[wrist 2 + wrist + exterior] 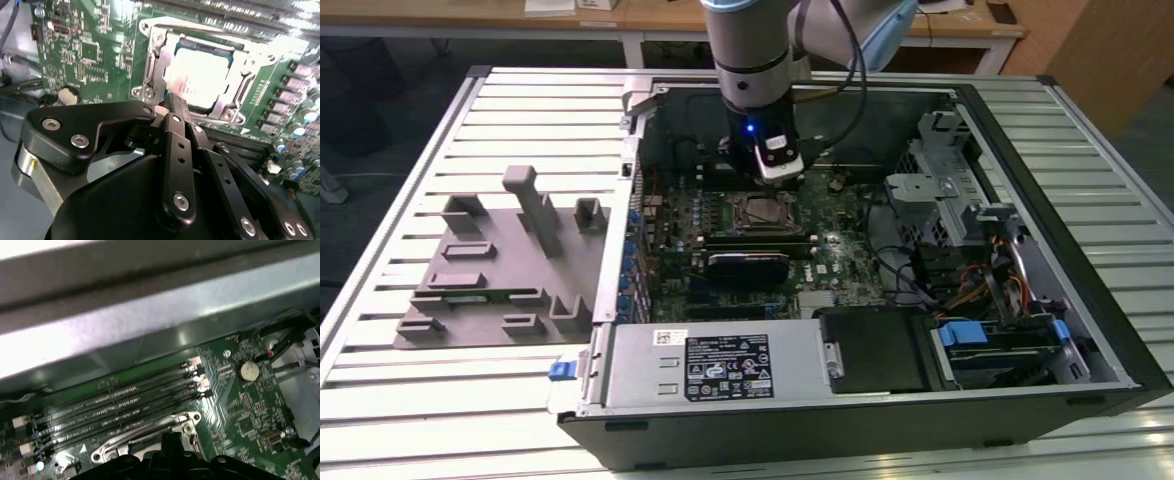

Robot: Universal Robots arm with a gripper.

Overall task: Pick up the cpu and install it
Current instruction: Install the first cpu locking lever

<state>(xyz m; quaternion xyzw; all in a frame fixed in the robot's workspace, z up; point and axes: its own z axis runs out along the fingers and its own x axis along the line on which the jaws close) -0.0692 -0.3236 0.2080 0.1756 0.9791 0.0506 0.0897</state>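
one gripper (172, 107), fingers closed on nothing, hovers at the socket (150, 65) edge; cpu (200, 75) sits inside.

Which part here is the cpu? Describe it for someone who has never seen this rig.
Start at the open computer case on the slatted table and find the green motherboard inside. Near its middle, just below the gripper in the exterior view, sits a square metal-framed socket. The cpu is the flat silvery square lying in that frame, unlike the long dark memory slots beside it.
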